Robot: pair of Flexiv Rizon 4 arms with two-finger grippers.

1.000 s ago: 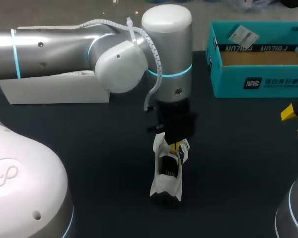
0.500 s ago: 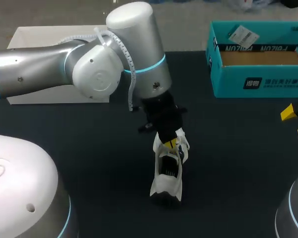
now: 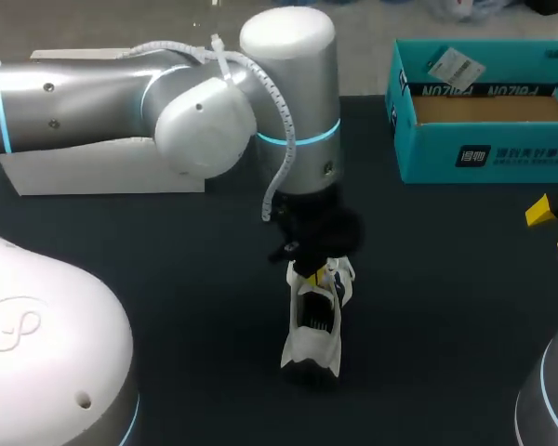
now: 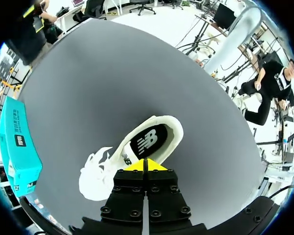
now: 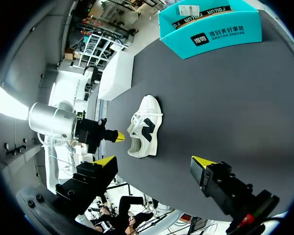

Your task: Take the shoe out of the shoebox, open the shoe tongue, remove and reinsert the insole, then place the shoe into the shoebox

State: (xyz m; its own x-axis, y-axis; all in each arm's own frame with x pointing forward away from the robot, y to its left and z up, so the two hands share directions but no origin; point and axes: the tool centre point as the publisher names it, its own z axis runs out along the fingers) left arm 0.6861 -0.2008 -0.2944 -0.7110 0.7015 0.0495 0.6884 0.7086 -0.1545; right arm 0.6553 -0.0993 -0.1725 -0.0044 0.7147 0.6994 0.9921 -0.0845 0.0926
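— Where is the shoe at this moment?

— The white shoe stands near the middle of the dark counter, outside the teal shoebox. The shoebox is open on top and sits at about 2 o'clock from the shoe, well apart from it.

— And the left claw?

— The left claw hangs over the 12 o'clock end of the shoe. In the left wrist view its two yellow tips are pressed together, so it is clenched. The tips are just at the rim of the shoe's opening, where the dark insole shows inside. It seems to grasp nothing, but I cannot tell if the tips touch the rim.

— The right claw?

— The right claw is at the 3 o'clock edge of the counter, well apart from the shoe. Its fingers are spread wide, released.

— Anything else on the counter?

— A flat white box lies at about 10 o'clock from the shoe, partly behind the left arm.
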